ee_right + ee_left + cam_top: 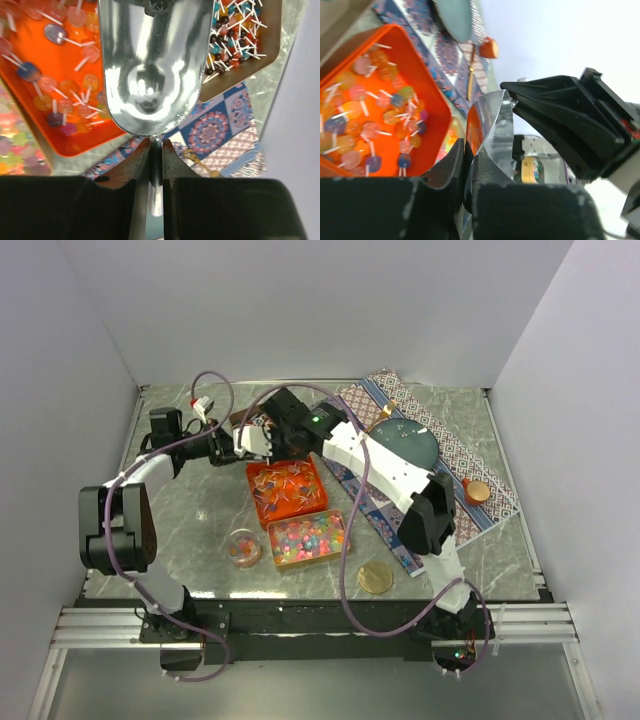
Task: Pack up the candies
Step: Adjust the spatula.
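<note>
A grey marbled table (190,510) between white walls is seen from above. The left gripper (243,446) and the right gripper (268,432) are brought together over the far end of an orange tray (252,490) filled with lollipops (288,490). The loose jelly candies (308,538) are kept in a second tray (271,543), just beside the orange one, on the side of the arm bases.

In the left wrist view, the fingers seem to be drawn narrow on the front rim of a metal scoop (495,125). The lollipops are spread to the left, below it.

In the right wrist view, the scoop handle is pinched between nearly closed fingers. The empty bowl is pointed straight away from them, with its long axis above the orange tray's edge. The candies are found low at the left, so a turn toward that side is probably needed. The left arm, which holds the rim, is taking the scoop over from the right arm.
</note>
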Robot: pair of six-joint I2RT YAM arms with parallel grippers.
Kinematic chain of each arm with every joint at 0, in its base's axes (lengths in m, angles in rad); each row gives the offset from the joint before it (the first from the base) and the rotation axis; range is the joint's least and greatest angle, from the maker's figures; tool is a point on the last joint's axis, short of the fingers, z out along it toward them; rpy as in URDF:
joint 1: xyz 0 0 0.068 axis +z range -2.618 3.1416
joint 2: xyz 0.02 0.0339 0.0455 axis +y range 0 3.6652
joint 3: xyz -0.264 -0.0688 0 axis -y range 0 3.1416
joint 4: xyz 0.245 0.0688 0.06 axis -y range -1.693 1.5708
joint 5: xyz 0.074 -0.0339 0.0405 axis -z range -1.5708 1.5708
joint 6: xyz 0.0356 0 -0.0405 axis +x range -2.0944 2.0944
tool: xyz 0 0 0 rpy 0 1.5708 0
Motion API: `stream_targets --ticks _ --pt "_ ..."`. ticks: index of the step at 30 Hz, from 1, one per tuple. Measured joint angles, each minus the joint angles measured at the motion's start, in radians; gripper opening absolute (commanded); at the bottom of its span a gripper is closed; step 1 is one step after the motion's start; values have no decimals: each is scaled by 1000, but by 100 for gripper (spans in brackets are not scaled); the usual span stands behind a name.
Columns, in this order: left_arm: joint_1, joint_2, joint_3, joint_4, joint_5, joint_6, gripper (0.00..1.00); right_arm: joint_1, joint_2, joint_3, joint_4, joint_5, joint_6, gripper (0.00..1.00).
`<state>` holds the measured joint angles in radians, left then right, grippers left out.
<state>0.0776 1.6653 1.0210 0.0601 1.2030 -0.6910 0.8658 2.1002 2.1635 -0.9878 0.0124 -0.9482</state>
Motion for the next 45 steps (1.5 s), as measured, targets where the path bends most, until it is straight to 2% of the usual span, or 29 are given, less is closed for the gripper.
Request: stream_targets --ticks 1,2,5,11,19,31,34,35,38,39,42,45 --pt "-1 4 0 19 22 -12 1 -4 -12 -12 4 -16 13 4" --pt "-1 10 -2 48 41 -30 1 -8 -22 -17 6 -29 24 16" --pt "-1 32 -2 133 93 -95 1 -22 -58 -34 24 -70 63 32" --pt "-4 63 -2 187 130 -160 1 -77 -90 -18 41 -211 158 41" --pt "-6 68 53 72 132 -33 1 -163 -87 82 -39 -352 235 43" --pt "-27 68 90 -24 134 68 1 -167 -37 96 -164 -475 238 41" --pt "-28 68 90 -23 134 69 1 -167 -33 97 -174 -473 235 34" --pt "-28 68 90 -24 135 70 1 -167 -32 97 -176 -472 233 27" --pt "-32 68 90 -24 139 71 1 -167 -32 97 -178 -464 223 15" --pt "-33 68 90 -24 138 71 1 -167 -32 97 -177 -463 219 15" --pt "-34 68 90 -24 138 70 1 -169 -32 97 -177 -460 218 20" --pt "-35 74 91 -20 140 69 1 -168 -32 97 -177 -456 218 32"
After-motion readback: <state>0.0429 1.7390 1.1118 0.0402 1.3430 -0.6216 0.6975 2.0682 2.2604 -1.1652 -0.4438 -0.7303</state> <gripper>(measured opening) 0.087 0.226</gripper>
